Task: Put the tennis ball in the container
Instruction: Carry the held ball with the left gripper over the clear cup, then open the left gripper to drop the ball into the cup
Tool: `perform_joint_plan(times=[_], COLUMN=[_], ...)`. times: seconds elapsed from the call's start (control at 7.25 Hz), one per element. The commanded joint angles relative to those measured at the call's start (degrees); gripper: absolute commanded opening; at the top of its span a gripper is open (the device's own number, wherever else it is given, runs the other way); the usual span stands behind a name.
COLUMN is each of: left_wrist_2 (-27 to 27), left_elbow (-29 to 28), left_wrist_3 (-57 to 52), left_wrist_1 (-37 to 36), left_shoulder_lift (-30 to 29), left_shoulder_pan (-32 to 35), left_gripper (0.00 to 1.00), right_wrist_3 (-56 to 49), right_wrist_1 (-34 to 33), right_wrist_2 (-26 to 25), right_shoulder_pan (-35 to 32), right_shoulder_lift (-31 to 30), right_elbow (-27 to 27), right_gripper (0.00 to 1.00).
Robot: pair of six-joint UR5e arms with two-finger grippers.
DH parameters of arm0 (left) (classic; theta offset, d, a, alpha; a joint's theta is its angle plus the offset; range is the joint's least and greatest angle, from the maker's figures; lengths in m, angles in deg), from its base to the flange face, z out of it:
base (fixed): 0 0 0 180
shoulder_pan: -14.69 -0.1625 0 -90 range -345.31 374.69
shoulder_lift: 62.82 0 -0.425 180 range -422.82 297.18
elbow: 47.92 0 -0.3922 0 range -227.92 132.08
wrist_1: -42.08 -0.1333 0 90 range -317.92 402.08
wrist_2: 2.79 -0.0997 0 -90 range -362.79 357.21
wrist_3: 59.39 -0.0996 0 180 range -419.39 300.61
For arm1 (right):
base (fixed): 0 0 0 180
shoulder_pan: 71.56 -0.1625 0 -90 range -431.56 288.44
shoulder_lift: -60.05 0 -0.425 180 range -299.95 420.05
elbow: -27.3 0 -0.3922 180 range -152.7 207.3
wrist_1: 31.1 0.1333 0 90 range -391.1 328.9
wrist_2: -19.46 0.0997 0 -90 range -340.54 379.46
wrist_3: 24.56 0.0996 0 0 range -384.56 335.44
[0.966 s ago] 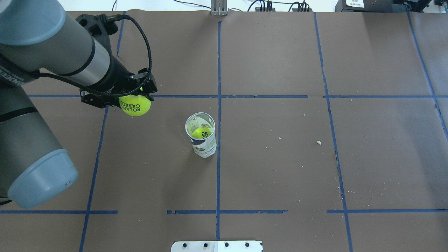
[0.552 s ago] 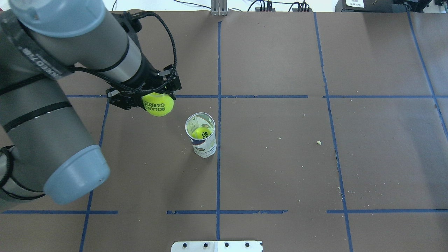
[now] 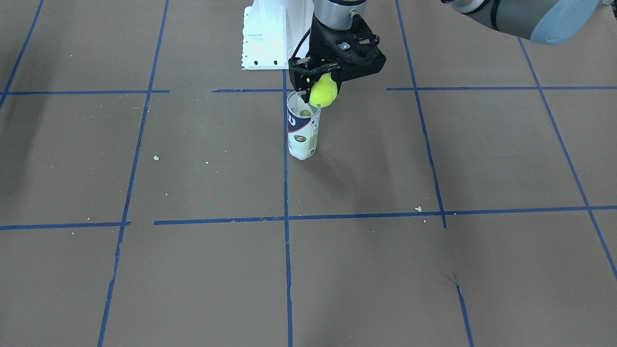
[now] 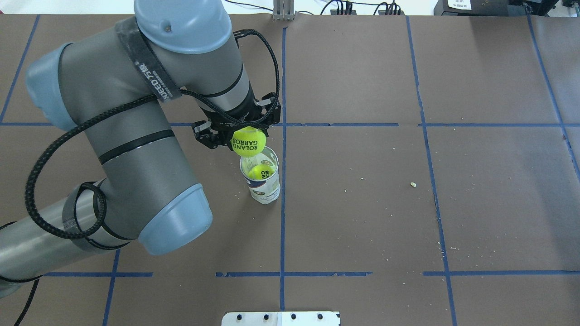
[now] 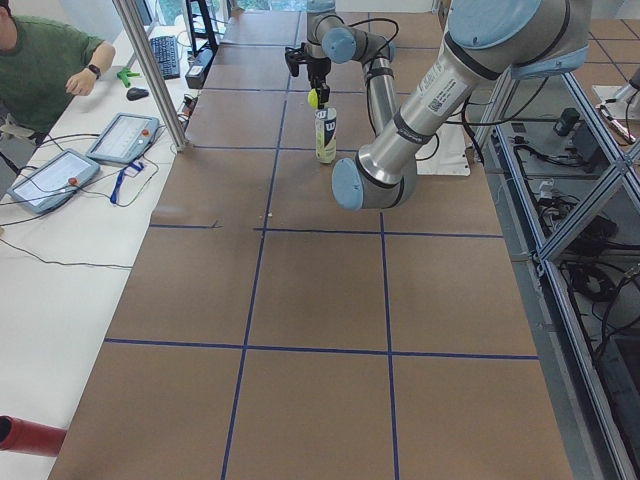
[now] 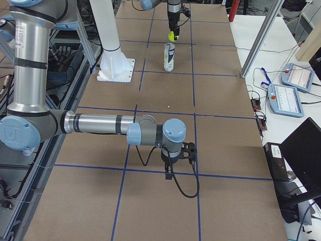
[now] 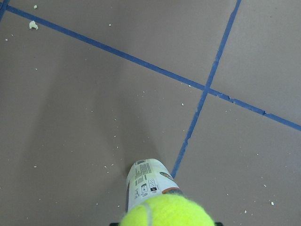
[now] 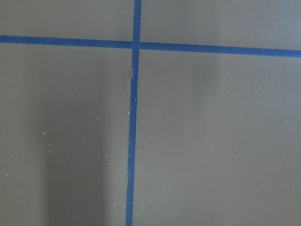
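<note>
My left gripper (image 4: 246, 137) is shut on a yellow-green tennis ball (image 4: 248, 141) printed "ROLAND GARROS". The ball hangs just above the far-left rim of the container (image 4: 265, 186), a clear can with a white and navy label standing upright on the brown table. A second yellow ball (image 4: 261, 172) lies inside the can. From the front, the held ball (image 3: 323, 92) overlaps the can's (image 3: 302, 137) open top edge. The left wrist view shows the ball (image 7: 167, 213) low in frame with the can (image 7: 142, 181) beyond it. My right gripper (image 6: 176, 161) hovers low over the table, far from the can; it is open.
The white pedestal (image 3: 264, 36) stands behind the can on the robot's side. Blue tape lines (image 4: 282, 90) grid the brown table cover, with small crumbs (image 4: 413, 184) scattered on it. An operator (image 5: 40, 60) and tablets (image 5: 122, 136) sit beside the table's far side.
My left arm has carried the ball to the right, from well left of the can to just over its rim. The can and the ball inside it have not moved.
</note>
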Motion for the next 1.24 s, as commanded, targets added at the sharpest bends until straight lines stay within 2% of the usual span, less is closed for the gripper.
perform_joint_plan(times=[0.0, 0.14, 0.28, 0.41, 0.97, 1.1], left_wrist_2=[-0.1, -0.1, -0.1, -0.1, 0.0, 0.0], left_elbow=[-0.5, -0.5, -0.5, -0.3, 0.6, 2.0], left_wrist_3=[0.0, 0.0, 0.0, 0.0, -0.8, -4.3], left_wrist_1=[0.3, 0.3, 0.3, 0.3, 0.4, 0.3], left_shoulder_lift=[-0.1, -0.2, -0.2, -0.2, 0.3, 1.8], left_shoulder_pan=[-1.0, -1.0, -1.0, -1.1, -1.0, -0.8], left_gripper=[0.46, 0.73, 0.91, 1.00, 1.00, 1.00], right_wrist_3=[0.0, 0.0, 0.0, 0.0, 0.0, 0.0], right_wrist_1=[0.0, 0.0, 0.0, 0.0, 0.0, 0.0], right_wrist_2=[0.0, 0.0, 0.0, 0.0, 0.0, 0.0], right_shoulder_pan=[0.0, 0.0, 0.0, 0.0, 0.0, 0.0], right_shoulder_lift=[0.0, 0.1, 0.1, 0.1, 0.0, 0.0], right_elbow=[0.0, 0.0, 0.0, 0.0, 0.0, 0.0], right_gripper=[1.00, 1.00, 1.00, 1.00, 1.00, 1.00])
